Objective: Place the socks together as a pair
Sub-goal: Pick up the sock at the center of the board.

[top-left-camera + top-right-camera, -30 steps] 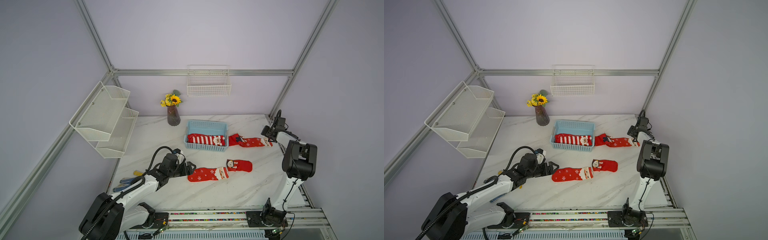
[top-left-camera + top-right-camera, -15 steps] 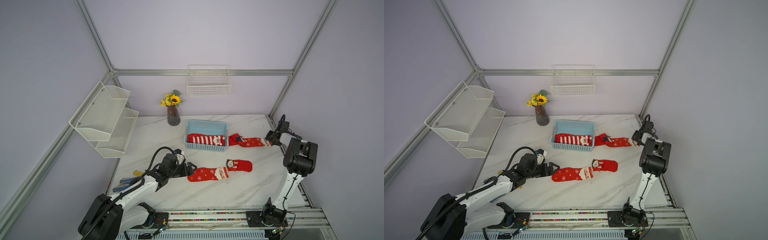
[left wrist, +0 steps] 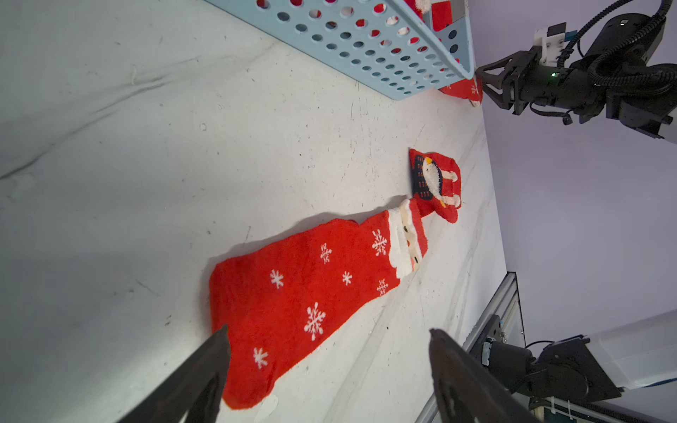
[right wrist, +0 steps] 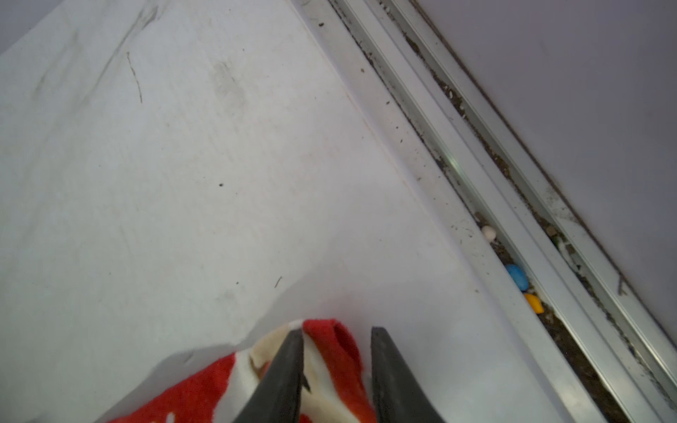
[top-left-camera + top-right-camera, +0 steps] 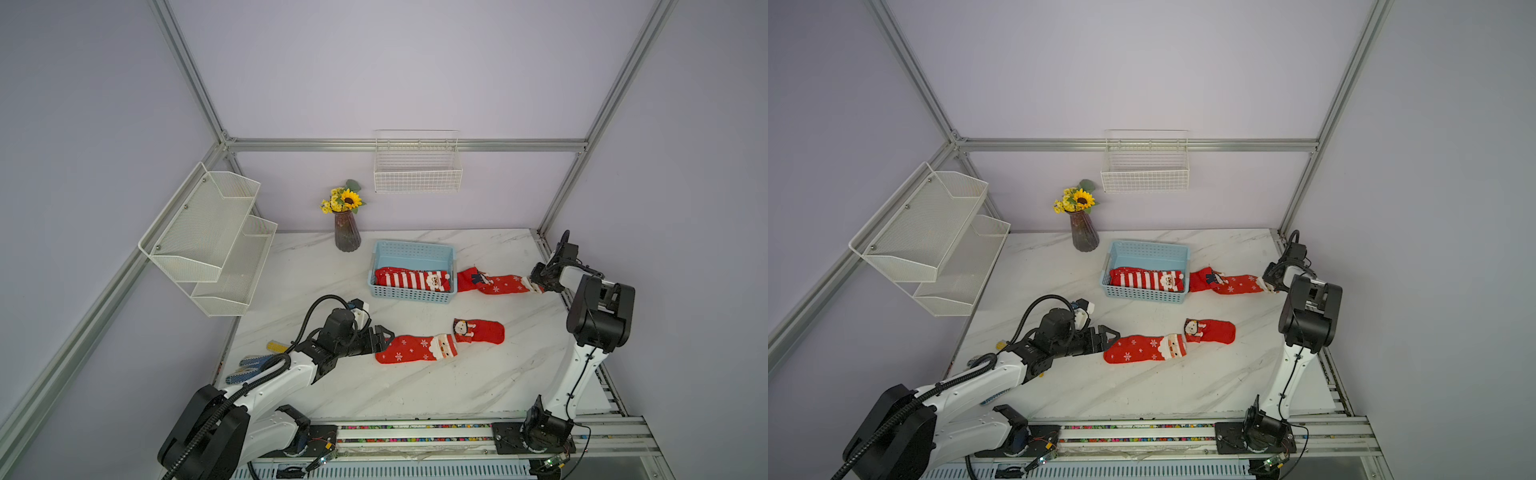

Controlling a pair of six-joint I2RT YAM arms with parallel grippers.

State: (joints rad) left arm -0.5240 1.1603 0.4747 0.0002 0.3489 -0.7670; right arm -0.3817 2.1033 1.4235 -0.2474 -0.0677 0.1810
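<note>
- Right claw (image 4: 337, 331) at the outer end of the far sock (image 5: 496, 284), jaws partway apart astride its white-and-red cuff. Impossible to tell whether the cloth is pinched yet.
- Only a thin fold of cuff between those tips, so likely to slip free on a lift.
- Very near the edge of the surface (image 5: 374, 395) and the metal rail there (little room for a sideways pull). Could drag the cuff over the edge.
- Other end of that sock against another red sock just beside the blue basket (image 5: 415, 246). Might catch the corner or nudge the basket if hauled along.
- Left claw (image 3: 328, 344) spread wide, gripping nothing, tips either side of the toe of the snowflake sock (image 3: 311, 285). A shallow bite on such fleecy cloth could bunch it or miss it.
- Santa cuff of the snowflake sock touching the small folded sock (image 5: 478, 331). Could be dragged along with it and muddle the pairing.
- Looks: all bright red and fluffy.
- Snowflake sock flat on the near middle of the surface, with white flakes and a Santa face at the cuff.
- Folded sock with a small white-bellied figure on it.
- Far sock stretched out, also flaked, with another sock bearing a dark figure at the basket end.
- Striped socks (image 5: 411, 279) lying inside the basket, Santa face showing.
</note>
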